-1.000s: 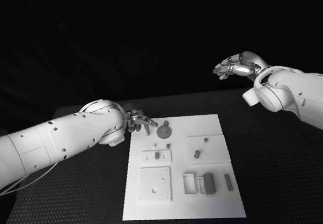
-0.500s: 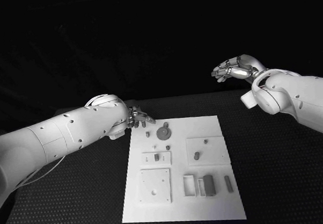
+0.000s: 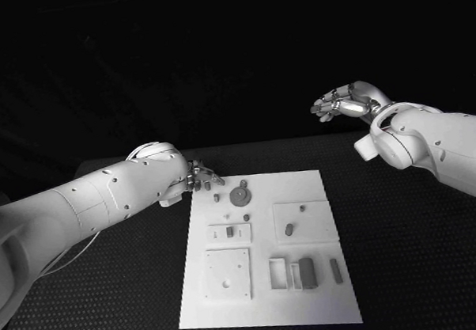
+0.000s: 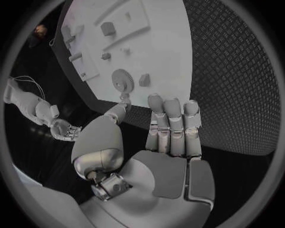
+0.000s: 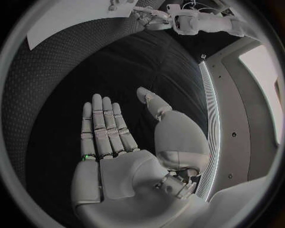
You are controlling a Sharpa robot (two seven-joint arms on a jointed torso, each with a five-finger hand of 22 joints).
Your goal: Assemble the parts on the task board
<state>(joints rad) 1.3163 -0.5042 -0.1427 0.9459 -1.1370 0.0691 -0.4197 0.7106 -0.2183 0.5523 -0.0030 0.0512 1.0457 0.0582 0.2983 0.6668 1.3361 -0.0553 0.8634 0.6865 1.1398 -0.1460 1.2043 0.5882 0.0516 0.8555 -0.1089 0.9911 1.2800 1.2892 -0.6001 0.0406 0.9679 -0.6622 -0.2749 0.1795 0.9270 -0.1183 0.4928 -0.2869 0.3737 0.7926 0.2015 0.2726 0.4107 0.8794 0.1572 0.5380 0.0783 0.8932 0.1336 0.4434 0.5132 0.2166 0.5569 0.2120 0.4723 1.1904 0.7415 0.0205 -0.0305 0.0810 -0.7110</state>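
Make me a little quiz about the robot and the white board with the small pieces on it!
1. True or false: the left hand is holding a part.
2. Which hand is raised well away from the task board? A left, B right.
3. Fill in: the round gear lies at the board's ____ end, close to the left hand.

Key: 1 false, its fingers are empty. 2 B, the right hand is up over the dark background, open. 3 far.
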